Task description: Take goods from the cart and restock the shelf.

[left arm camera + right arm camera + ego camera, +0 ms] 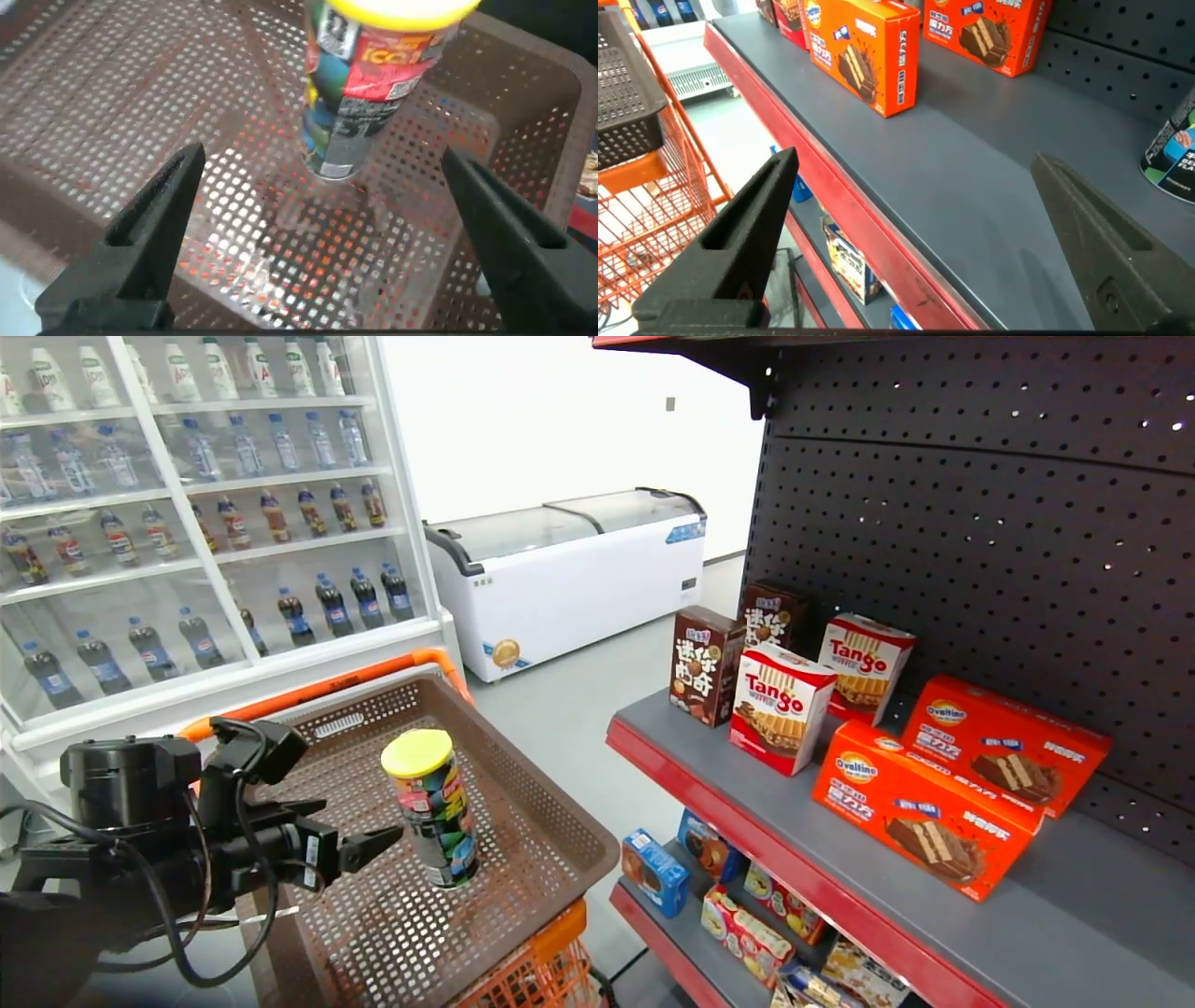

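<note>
The left arm (pixel 121 784) is cased in matte black and looped with black cables (pixel 200 980); its black fingers (pixel 154 224) are tapered like wedges.

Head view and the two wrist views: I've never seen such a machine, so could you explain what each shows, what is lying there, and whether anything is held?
This is a two-armed robot in a shop. The head view looks down from its head: the left pincer is open beside a yellow-lidded can that stands upright in the brown cart basket. The left wrist view looks out from that arm at the same can. The right wrist view looks from the other arm: the right pincer is open over the grey shelf. On the shelf stand orange boxes, red-and-white wafer boxes and brown boxes. Neither pincer holds anything.
</note>
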Robot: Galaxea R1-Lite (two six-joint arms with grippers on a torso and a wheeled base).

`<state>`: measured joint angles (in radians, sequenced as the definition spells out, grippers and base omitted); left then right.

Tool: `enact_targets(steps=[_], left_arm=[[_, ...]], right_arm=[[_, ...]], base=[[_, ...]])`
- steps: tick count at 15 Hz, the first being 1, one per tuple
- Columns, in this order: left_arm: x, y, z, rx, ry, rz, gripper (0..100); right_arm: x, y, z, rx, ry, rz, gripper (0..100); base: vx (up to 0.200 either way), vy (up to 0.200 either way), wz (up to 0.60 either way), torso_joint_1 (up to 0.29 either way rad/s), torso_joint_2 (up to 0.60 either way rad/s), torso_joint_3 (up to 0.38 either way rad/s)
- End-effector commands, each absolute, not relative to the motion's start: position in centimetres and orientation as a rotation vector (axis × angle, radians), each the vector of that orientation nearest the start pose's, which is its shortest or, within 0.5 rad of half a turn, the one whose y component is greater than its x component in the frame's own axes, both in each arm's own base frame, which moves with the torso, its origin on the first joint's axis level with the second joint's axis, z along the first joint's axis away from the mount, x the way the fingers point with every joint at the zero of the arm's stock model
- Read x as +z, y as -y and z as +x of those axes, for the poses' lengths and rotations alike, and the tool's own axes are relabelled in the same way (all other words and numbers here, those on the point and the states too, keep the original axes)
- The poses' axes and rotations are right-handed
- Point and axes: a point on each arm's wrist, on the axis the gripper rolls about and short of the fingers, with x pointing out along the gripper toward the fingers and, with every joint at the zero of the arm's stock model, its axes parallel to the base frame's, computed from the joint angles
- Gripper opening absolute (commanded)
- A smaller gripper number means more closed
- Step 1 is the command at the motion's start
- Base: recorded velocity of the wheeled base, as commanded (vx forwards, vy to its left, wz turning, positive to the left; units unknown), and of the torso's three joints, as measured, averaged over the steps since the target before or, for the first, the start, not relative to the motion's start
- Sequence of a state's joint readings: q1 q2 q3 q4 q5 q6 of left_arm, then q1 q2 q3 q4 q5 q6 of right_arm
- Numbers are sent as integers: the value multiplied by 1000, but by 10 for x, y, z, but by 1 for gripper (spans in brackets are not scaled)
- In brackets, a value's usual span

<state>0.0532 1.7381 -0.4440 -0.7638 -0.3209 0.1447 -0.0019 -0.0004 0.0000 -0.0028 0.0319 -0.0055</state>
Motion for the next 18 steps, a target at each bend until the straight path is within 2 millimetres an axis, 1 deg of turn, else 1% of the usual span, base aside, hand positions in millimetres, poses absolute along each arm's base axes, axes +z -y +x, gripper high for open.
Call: enact_targets(steps=[1, 4, 5, 7, 8, 9, 10, 13, 14, 15, 18], left_arm=[[84, -4, 271, -312, -534, 38, 100], [71, 4, 284, -339, -525, 48, 100], [65, 9, 293, -350, -506, 58, 100], [60, 14, 306, -365, -480, 65, 100], [56, 19, 319, -377, -469, 64, 100], [55, 20, 324, -378, -466, 62, 100], [51, 21, 335, -378, -451, 58, 100], [45, 23, 344, -384, -445, 67, 100], [41, 26, 347, -389, -443, 70, 100], [42, 32, 351, -406, -409, 79, 100], [36, 38, 354, -417, -418, 82, 100]], right_arm=[[76, -1, -23, 29, 3, -6, 100], [76, -1, -23, 31, 3, -6, 100], [76, -1, -23, 31, 3, -6, 100], [76, -1, -23, 32, 3, -6, 100], [76, -1, -23, 31, 3, -6, 100], [76, -1, -23, 31, 3, -6, 100], [76, -1, -23, 31, 3, -6, 100], [76, -1, -23, 32, 3, -6, 100], [76, -1, -23, 31, 2, -6, 100], [76, -1, -23, 31, 3, -6, 100], [76, -1, -23, 31, 3, -6, 100]], base=[[0, 0, 0, 0, 0, 0], [0, 0, 0, 0, 0, 0], [0, 0, 0, 0, 0, 0], [0, 0, 0, 0, 0, 0], [0, 0, 0, 0, 0, 0], [0, 0, 0, 0, 0, 0], [0, 0, 0, 0, 0, 0], [0, 0, 0, 0, 0, 0], [0, 0, 0, 0, 0, 0], [0, 0, 0, 0, 0, 0], [0, 0, 0, 0, 0, 0]])
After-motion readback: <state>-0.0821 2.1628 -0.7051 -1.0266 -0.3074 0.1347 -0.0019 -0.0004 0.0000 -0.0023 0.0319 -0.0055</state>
